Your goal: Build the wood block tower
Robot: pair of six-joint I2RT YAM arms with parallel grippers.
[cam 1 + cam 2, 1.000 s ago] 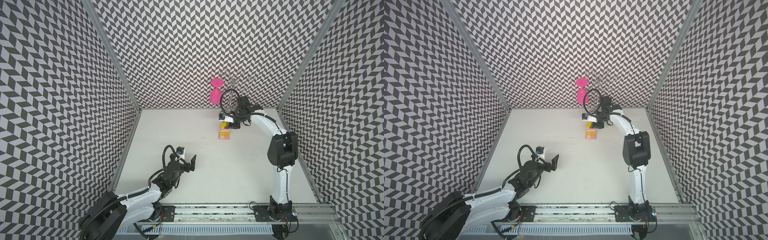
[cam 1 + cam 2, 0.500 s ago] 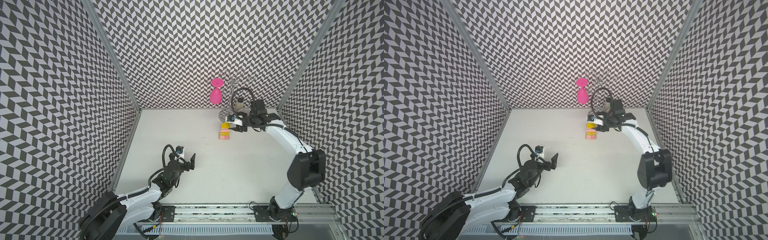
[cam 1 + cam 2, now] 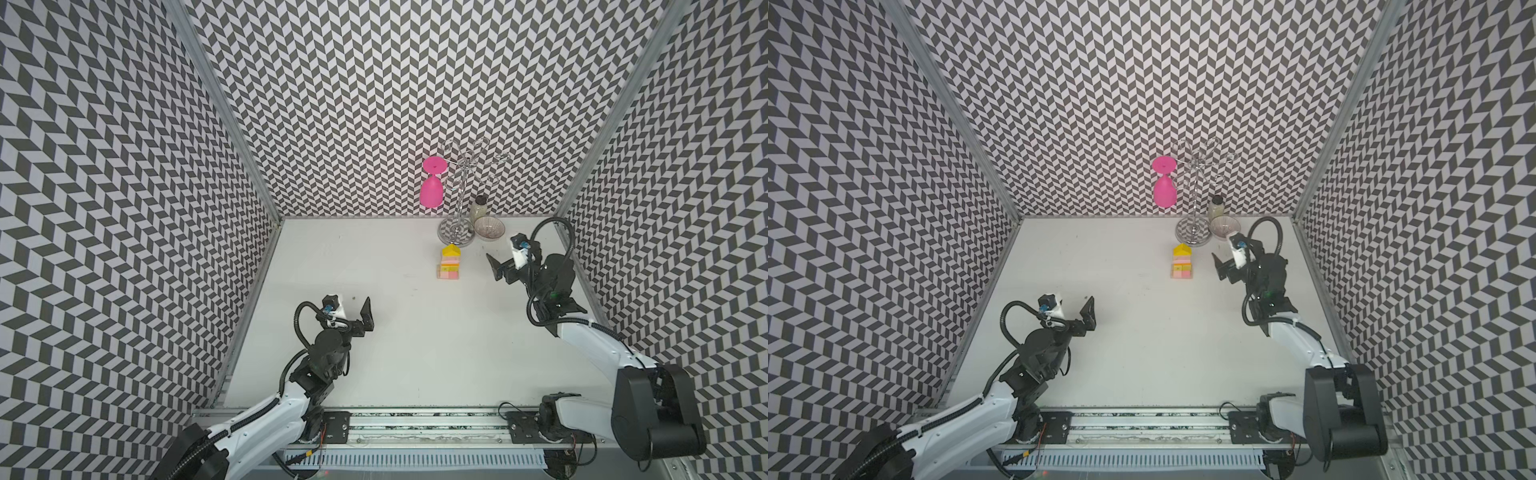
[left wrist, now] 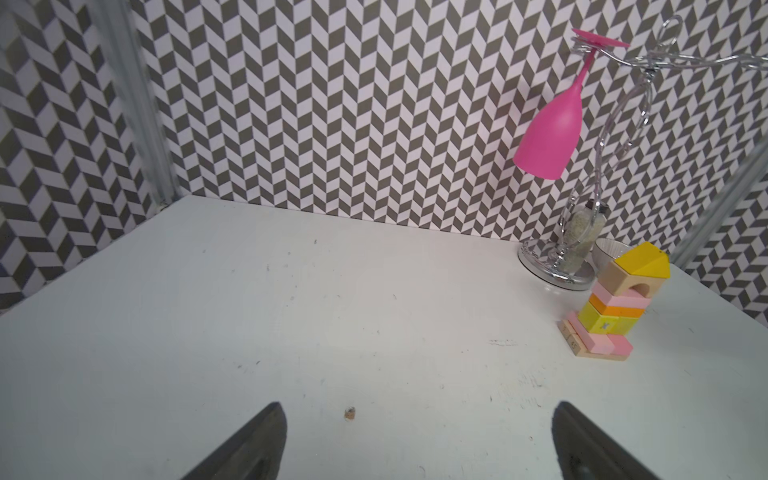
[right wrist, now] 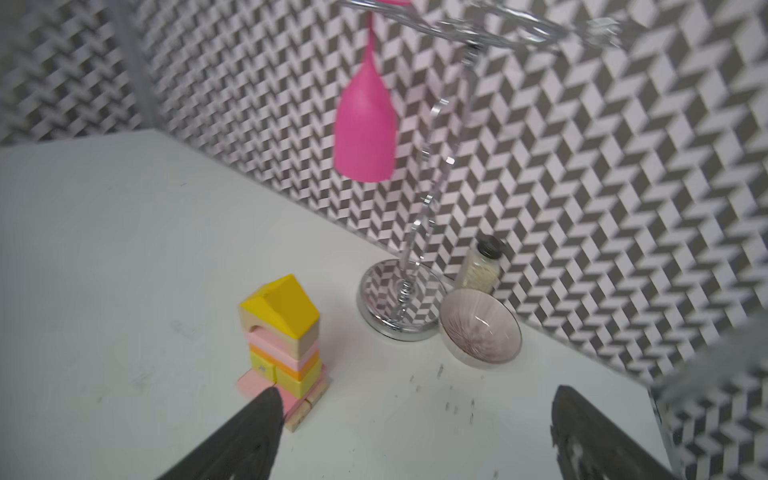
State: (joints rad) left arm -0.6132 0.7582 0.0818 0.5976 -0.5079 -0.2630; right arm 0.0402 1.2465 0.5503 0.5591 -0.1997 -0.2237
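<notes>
Left wrist view: block tower (image 4: 615,307) stood on white table (image 4: 291,311) near back wall, just beside chrome stand (image 4: 548,270).
Table scuffed, w/ 3 chevron walls (image 3: 374,104) around. Count: 1 tower, 1 stand, 1 pink goblet (image 4: 548,137) hung upside down, 1 bowl (image 5: 480,328), 1 jar (image 5: 478,270). Left gripper (image 4: 415,405) & right gripper (image 5: 415,388) both spread wide, empty, clear of tower.

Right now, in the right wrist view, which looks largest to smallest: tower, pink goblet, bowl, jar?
1. tower
2. pink goblet, its top cut off by the frame
3. bowl, not far behind the goblet
4. jar
</notes>
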